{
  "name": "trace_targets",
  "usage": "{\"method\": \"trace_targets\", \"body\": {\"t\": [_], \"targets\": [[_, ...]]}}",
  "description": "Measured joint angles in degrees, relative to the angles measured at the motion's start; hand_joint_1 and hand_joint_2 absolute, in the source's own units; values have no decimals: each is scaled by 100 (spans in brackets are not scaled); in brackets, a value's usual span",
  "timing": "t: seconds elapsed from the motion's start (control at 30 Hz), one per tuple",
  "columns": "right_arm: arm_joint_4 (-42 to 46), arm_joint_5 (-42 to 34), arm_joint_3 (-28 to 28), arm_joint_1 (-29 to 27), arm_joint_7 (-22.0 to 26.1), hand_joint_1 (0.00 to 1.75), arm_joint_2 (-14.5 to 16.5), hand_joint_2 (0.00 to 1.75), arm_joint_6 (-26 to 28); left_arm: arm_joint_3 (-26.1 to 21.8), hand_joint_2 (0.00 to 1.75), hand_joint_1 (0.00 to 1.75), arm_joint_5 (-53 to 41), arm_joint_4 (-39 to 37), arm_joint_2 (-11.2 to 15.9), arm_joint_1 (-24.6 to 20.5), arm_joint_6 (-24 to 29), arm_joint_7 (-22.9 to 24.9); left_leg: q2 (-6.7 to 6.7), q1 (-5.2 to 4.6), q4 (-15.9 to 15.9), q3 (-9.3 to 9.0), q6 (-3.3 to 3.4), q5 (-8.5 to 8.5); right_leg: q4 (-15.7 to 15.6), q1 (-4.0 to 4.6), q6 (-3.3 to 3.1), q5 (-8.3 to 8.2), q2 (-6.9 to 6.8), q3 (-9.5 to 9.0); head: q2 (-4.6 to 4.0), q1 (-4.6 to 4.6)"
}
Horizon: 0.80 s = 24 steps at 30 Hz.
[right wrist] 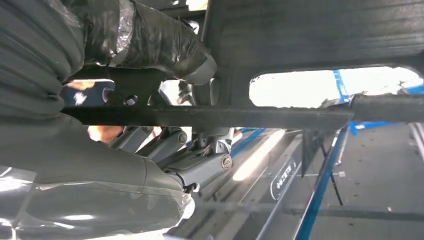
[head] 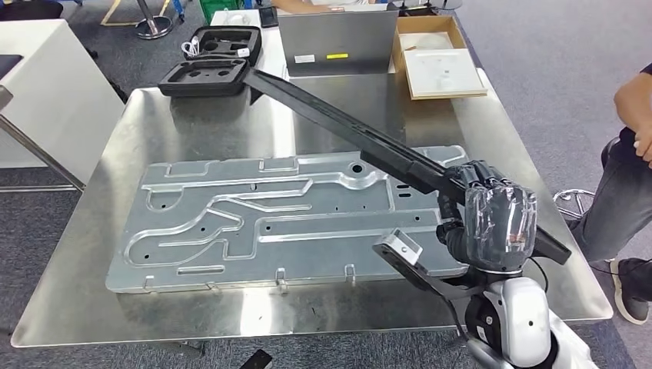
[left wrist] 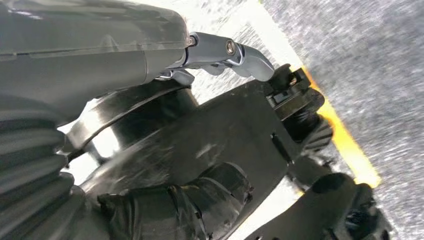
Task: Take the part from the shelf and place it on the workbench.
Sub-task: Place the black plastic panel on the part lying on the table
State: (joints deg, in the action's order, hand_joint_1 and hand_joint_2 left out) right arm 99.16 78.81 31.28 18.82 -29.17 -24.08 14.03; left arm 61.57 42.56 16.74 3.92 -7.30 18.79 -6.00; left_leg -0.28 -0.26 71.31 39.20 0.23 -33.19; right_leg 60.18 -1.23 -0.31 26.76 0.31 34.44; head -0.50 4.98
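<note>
A long black part (head: 330, 115) slants over the workbench (head: 192, 123), from the lower right up toward the far left. My right hand (head: 492, 219), wrapped in clear film, grips it near its lower end, just past the right edge of the large grey metal plate (head: 292, 223). The part's far end hangs above the bench by the black foam cases. In the right wrist view the black part (right wrist: 310, 30) lies across my right hand (right wrist: 100, 165), whose fingers curl around it. My left hand (left wrist: 100, 60) hangs over the floor with nothing in it, one finger stretched out.
Two black foam cases (head: 206, 77) lie at the bench's far left. A grey panel (head: 338, 42) and a cardboard box with a white board (head: 442, 69) stand at the back. A person (head: 630, 177) sits to the right of the bench, on a stool (head: 573, 201).
</note>
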Motion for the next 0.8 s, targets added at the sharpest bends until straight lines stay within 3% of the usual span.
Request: {"method": "trace_targets", "body": {"t": [0.07, 0.1, 0.13, 0.2, 0.27, 0.37, 0.43, 0.5, 0.57, 0.6, 0.7, 0.73, 0.8], "targets": [[-77, 53, -39, -12, -3, 175, -68, 175, -71, 3, 175, 0, 4, 0, -1, -14, 16, -8, 1, 21, 520, 313, -20, -106, 1, 6, -10, 10, -4, -6, 0, -1], [-120, 70, -46, -18, -3, 175, -98, 175, -100, 5, 175, 0, 5, 0, -1, -20, 19, -8, 0, 28, 476, 326, -16, 12, 1, 8, -13, 18, 2, -18, 0, -2], [-188, 92, -58, -21, -3, 175, -132, 175, -134, 7, 175, 0, 5, 0, -1, -20, 22, -8, 0, 31, 205, 222, -1, 230, 1, 8, -11, 31, 11, -41, 0, 0], [-376, 134, -112, -21, -3, 175, -213, 175, -217, 11, 175, 0, 6, 0, 1, -10, 26, -8, -4, 12, -649, -166, 51, 663, -3, 9, 18, 65, 31, -92, 0, -1], [-554, 158, -163, -25, -3, 175, -282, 175, -267, 14, 175, 0, 7, 1, 1, -2, 30, -19, -9, -27, -1140, -395, 91, 758, -10, 9, 73, 82, 36, -98, 0, -8], [-687, 185, -173, -27, -3, 175, -333, 175, -273, 14, 175, 0, 6, 2, 0, 1, 35, -51, -14, -44, -1274, -448, 149, 749, -17, 0, 166, 97, 27, -80, 0, -12], [-751, 245, -173, -23, 3, 175, -350, 175, -268, 14, 175, 0, 4, 2, 1, 0, 37, -54, -7, -34, -1376, -509, 219, 792, 274, 11, 197, 280, 18, 54, 0, -24], [-802, 334, -172, -13, 9, 175, -352, 175, -264, 14, 175, 0, 1, 2, 3, 1, 34, -48, -1, -51, -1392, -527, 271, 795, 952, 19, 201, 585, 11, 393, 0, -39], [-843, 412, -159, -10, 14, 175, -337, 175, -264, 14, 175, 0, -3, 2, 1, 3, 31, -44, -4, -64, -1364, -528, 291, 769, 1444, 15, 215, 671, 8, 677, 0, -46], [-862, 446, -149, 2, 19, 175, -325, 175, -262, 14, 175, 0, -4, 3, -1, 4, 32, -46, -9, -61, -1339, -529, 291, 749, 1408, 6, 225, 562, 5, 690, 0, -47], [-915, 532, -97, 112, 53, 175, -233, 175, -235, 14, 175, 0, -22, 4, 1, 0, 41, -55, -32, -46, -1191, -509, 226, 645, 474, -30, 250, 63, -7, 298, 0, -57], [-941, 550, -64, 165, 69, 175, -179, 175, -219, 14, 175, 0, -34, 4, 2, -4, 43, -52, -38, -53, -1143, -486, 195, 612, 261, -31, 232, 3, -4, 200, 0, -63], [-1028, 564, 25, 273, 98, 175, -52, 175, -178, 14, 175, 0, -56, 4, 6, -11, 32, -41, -44, -73, -1100, -455, 145, 588, 171, -11, 167, 13, 9, 159, 0, -64]]}}
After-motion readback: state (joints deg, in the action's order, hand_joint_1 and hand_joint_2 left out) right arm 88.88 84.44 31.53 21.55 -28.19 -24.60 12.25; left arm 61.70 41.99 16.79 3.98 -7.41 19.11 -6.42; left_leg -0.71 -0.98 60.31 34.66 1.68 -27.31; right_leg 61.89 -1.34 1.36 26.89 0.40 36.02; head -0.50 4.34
